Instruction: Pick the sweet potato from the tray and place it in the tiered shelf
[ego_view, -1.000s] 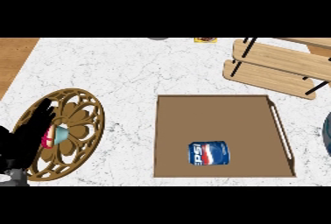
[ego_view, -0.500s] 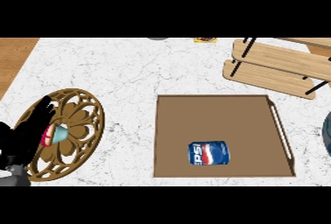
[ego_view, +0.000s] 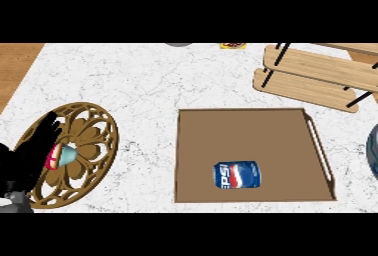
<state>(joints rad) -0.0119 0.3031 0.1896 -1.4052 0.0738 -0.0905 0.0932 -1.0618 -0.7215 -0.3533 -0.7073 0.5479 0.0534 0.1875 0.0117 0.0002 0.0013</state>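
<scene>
**No sweet potato shows on the tray, only a can**

At the far left, your left hand (ego_view: 29, 155) lies over a carved wooden round (ego_view: 88, 125). Its fingers are straight and together, pointing up the view, and clamped on nothing. A small teal-and-pink thing (ego_view: 65, 155) sits just beside it; you cannot tell what it is. Well apart to the right, the tray (ego_view: 244, 135) holds a blue cola can (ego_view: 238, 176) near its lower edge and no sweet potato that you can see. The tiered shelf (ego_view: 310, 85) stands beyond the tray's upper right corner. Your right hand is out of view. Any reach would likely run rightward from the left hand to the tray, then up and right to the shelf. Find the potato first.
</scene>
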